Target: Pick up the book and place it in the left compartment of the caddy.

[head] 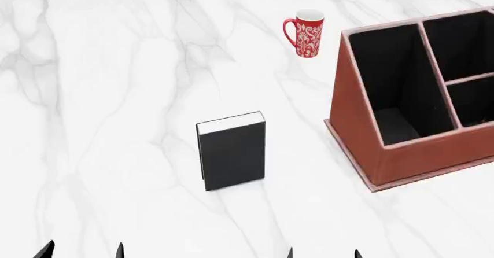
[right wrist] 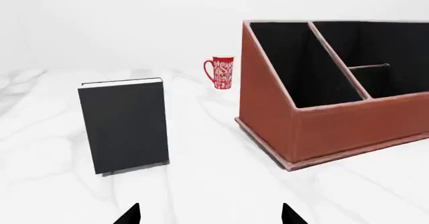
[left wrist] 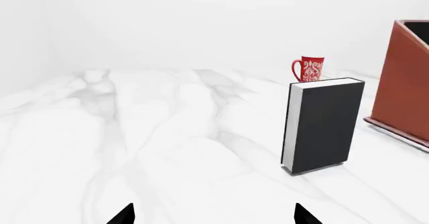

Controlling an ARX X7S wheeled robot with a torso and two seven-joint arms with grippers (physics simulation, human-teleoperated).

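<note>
The black book stands upright on the white marble table, white page edges on top; it also shows as the book and the book. To its right sits the reddish-brown caddy, also the caddy and the caddy. Its left compartment, long and black-lined, holds nothing; the same left compartment faces the right wrist camera. My left gripper, the left gripper, is open near the front edge, well short of the book. My right gripper, the right gripper, is open too, nothing between its fingers.
A red patterned mug stands at the back of the table, behind the book and left of the caddy. The caddy's smaller split sections lie right of the long compartment. White marble table stretches to the left.
</note>
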